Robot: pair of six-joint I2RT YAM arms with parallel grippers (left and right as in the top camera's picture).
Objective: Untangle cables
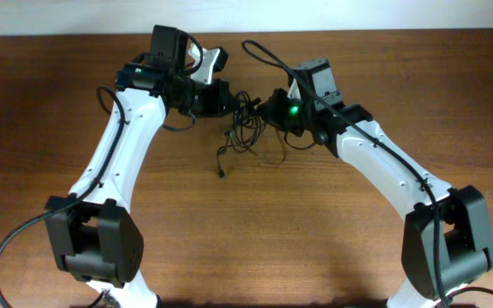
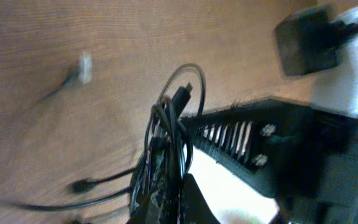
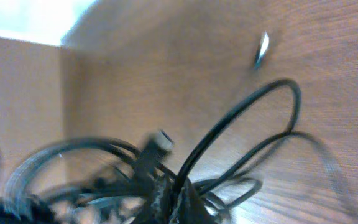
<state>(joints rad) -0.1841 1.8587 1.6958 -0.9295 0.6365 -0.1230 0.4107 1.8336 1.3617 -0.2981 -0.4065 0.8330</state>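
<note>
The cables (image 1: 245, 122) are a small tangle of thin black cords hanging between my two grippers above the wooden table, with one plug end (image 1: 221, 174) trailing down toward the front. My left gripper (image 1: 228, 97) is shut on the left side of the tangle; the left wrist view shows cords (image 2: 169, 134) pinched between its fingers (image 2: 180, 199). My right gripper (image 1: 268, 111) is shut on the right side; the right wrist view shows looping cords (image 3: 241, 124) rising from its closed fingertips (image 3: 173, 198). A plug (image 3: 158, 140) sticks out of the bunch.
The wooden table (image 1: 255, 239) stretches under both arms. The thicker black arm cable (image 1: 268, 56) arcs above the right arm. A loose plug end (image 2: 84, 67) hangs above the wood in the left wrist view. The right arm's body (image 2: 303, 155) is close to the left gripper.
</note>
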